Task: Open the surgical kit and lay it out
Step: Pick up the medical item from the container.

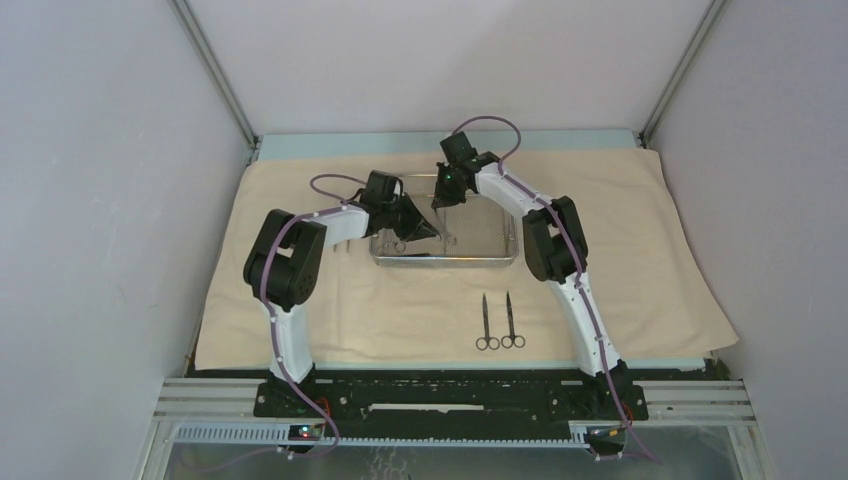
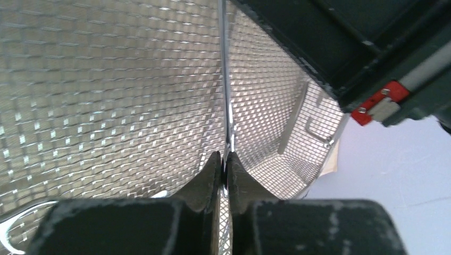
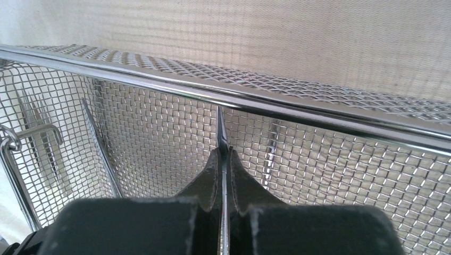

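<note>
Starting nearest the arm bases, the beige cloth wrap (image 1: 640, 270) is seen opened out flat, spread under everything. Closest on it, two ring-handled instruments are laid side by side, rings toward the bases and tips pointing away: the left one (image 1: 486, 323) and the right one (image 1: 511, 320), rings almost touching.

Just beyond them, the steel mesh tray (image 1: 460, 261) is set on the middle of the cloth, its long side running left to right. Both arms are bent inward over it.

The left end effector (image 2: 224, 163) is lowered into the tray from the left. Its fingers are pressed together on a slim steel instrument (image 2: 227, 101), which runs straight ahead over the mesh floor. Which kind of instrument it is cannot be told. A dark part of the right arm (image 2: 340, 42) is caught at the upper right of that wrist view.

Further back, the right end effector (image 3: 222, 154) is held at the far part of the tray. Its fingers are clamped on a pointed steel instrument (image 3: 220, 125); only the tip is shown past them, close to a mesh wall just below the rim.

Farthest of all, a bare strip of counter (image 1: 450, 143) is seen past the cloth's far edge.
</note>
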